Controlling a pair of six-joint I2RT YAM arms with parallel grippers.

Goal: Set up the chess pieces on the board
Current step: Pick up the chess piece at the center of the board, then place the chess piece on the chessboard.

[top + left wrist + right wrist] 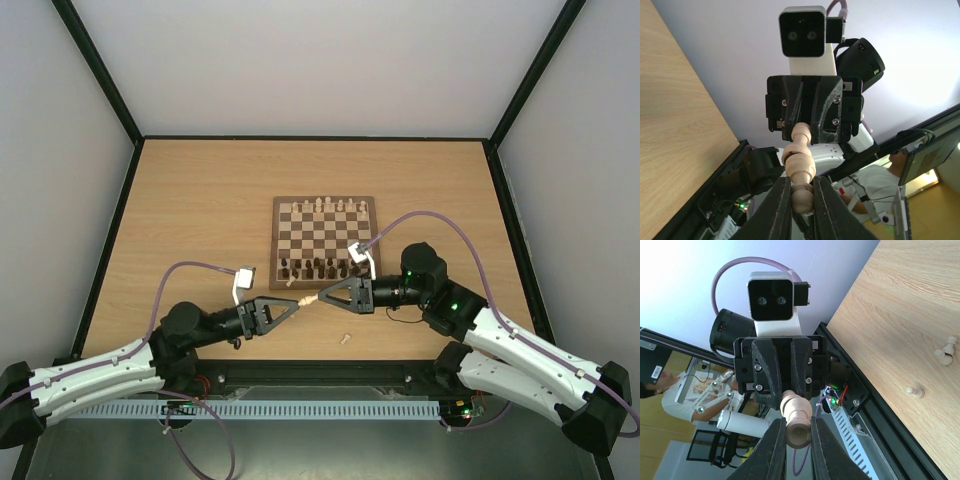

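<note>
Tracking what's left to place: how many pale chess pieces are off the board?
3. One held piece is clamped between the left end effector and right end effector; a larger piece and a smaller piece lie on the table near its front edge. Others may be hidden.

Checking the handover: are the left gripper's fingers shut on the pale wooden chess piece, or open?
Shut on it: the left wrist view shows the left gripper with fingers pressed against both sides of the pale wooden chess piece.

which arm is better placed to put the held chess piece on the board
Right, probably: both hold the chess piece, but the right gripper sits right by the board; the left gripper is farther off.
</note>
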